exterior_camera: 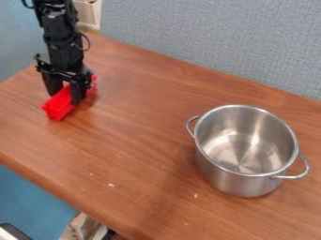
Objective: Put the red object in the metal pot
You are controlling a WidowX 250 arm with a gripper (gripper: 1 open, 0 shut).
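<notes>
The red object is a small bright red block at the left of the wooden table, tilted, with its middle between my gripper's fingers. My gripper is black, points straight down and is shut on the block's middle. The block's lower end sits at or just above the tabletop; I cannot tell if it touches. The metal pot stands upright at the right of the table, shiny, round, empty, with a loop handle on each side. It is far to the right of the gripper.
The wooden table runs from the blue-grey back wall to a front edge that slants down to the right. A pale box-like thing stands at the back left behind the arm.
</notes>
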